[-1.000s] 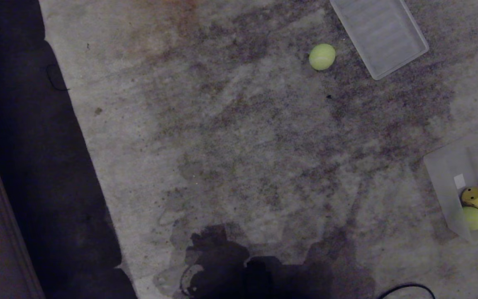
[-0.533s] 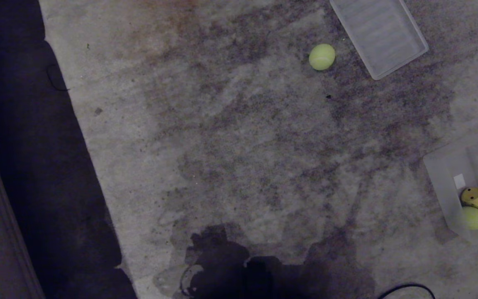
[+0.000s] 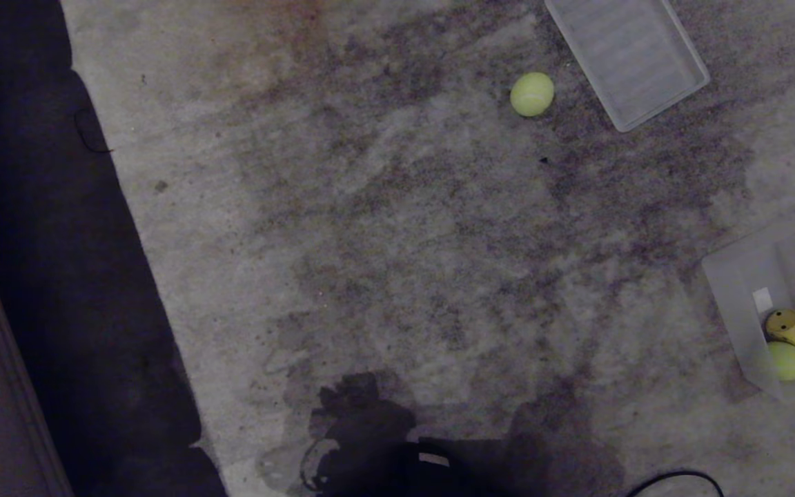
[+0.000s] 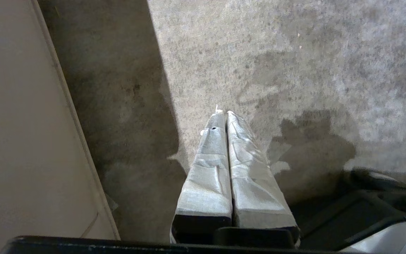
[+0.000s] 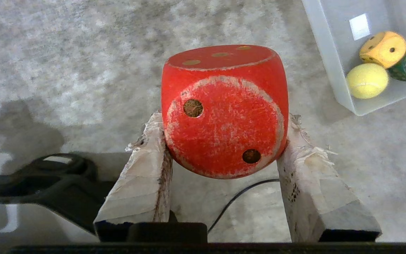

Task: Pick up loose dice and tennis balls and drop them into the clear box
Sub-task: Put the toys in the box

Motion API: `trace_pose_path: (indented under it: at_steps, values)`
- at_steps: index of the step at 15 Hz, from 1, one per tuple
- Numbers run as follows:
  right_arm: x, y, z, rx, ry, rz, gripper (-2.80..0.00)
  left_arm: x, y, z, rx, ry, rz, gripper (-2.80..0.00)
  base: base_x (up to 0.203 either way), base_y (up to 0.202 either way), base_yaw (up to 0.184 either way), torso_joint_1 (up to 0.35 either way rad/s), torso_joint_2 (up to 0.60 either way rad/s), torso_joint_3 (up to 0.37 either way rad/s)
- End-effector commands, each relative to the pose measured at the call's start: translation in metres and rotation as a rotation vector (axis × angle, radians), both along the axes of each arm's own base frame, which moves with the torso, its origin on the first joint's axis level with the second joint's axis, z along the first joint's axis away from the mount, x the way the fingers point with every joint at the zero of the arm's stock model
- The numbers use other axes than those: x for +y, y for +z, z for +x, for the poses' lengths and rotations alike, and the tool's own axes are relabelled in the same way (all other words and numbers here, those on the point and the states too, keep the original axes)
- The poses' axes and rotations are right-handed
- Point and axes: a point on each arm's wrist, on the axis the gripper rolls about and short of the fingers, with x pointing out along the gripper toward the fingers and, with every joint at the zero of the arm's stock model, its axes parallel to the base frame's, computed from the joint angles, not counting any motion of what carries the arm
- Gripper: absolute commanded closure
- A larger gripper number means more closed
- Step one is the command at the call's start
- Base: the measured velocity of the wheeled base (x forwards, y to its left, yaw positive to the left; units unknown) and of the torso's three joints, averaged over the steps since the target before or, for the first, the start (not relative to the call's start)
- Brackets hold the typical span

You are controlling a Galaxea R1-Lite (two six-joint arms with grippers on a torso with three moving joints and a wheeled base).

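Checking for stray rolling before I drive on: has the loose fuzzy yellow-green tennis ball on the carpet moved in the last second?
No. The tennis ball keeps its gap to the ribbed white lid panel; both shifted slightly together, so the camera moved.

A wide stretch of bare carpet (image 3: 370, 228) is left open across the middle. The far right is blocked by a tennis ball (image 3: 532, 94) and a flat lid panel (image 3: 629, 59); the right edge is taken by the clear box (image 3: 735, 297).
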Motion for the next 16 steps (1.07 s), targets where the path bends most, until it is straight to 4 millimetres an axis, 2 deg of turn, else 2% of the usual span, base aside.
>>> trace_pose_path:
  at_steps: [1,16]
  values:
    - [0.0000,-0.0029,0.0011,0.014,0.001,0.001,0.00,0.0000,-0.0003,0.0002,0.002,0.001,-0.003,0.00,0.000,0.000,0.000,0.000,0.00,0.000]
    - [0.0000,-0.0029,0.0011,0.014,0.001,-0.001,0.00,0.0000,-0.0003,0.0002,0.002,-0.001,0.000,0.00,0.001,0.009,-0.150,0.001,0.00,0.003]
